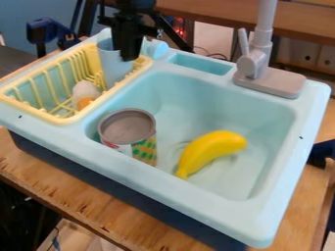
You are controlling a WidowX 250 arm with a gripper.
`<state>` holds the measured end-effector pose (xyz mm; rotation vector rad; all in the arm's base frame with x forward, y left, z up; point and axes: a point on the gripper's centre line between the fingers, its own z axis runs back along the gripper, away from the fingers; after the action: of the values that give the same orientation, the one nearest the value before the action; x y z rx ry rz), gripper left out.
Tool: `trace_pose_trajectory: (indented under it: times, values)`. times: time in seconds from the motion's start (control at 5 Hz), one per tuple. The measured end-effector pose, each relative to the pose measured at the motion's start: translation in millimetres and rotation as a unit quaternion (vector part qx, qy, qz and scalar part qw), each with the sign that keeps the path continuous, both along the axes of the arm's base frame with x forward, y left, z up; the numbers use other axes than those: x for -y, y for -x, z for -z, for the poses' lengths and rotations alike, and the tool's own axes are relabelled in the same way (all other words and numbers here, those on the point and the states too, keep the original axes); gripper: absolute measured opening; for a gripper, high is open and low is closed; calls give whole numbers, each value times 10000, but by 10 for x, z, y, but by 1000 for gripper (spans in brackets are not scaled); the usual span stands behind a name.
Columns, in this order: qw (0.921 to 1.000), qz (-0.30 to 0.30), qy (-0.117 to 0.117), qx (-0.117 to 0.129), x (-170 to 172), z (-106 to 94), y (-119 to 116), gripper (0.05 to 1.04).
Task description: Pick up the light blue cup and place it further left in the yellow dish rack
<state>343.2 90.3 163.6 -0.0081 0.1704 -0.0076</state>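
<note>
At the far left of a light-blue toy sink [265, 226], a black robot hand [131, 55] hangs down at the right side of a pale blue cup [115, 71], its tip in front of the cup's rim. The cup stands in the far end of a yellow dish rack [63, 119]. Whether the hand is open or closed cannot be told from this angle, nor whether it touches the cup.

Nearer in the rack lie a white rounded item [83, 91] and, against it, a smaller orange item [83, 102]. In the basin are 2 more objects: a can [128, 128] with a patterned label, at the near left, and a yellow banana [212, 148] to its right, lying aslant. A gray faucet [254, 63] rises at the far right, and a wooden surface [91, 208] carries the sink.

Careful work at this spot likely calls for slow, upright motion, with the hand square to the cup's wall and pressure kept light, since a hard squeeze or sideways push could tip the cup against the rack. A straight vertical path appears the safest way past the yellow bars, with room left for the pale knob [157, 49] just right of the hand.
</note>
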Motion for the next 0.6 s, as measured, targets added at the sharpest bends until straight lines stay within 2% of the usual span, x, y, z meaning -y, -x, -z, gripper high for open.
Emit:
trace_pose_trajectory:
  times: [0.6]
  values:
    - [9992,-252,-17,296,-193,-330,91,82]
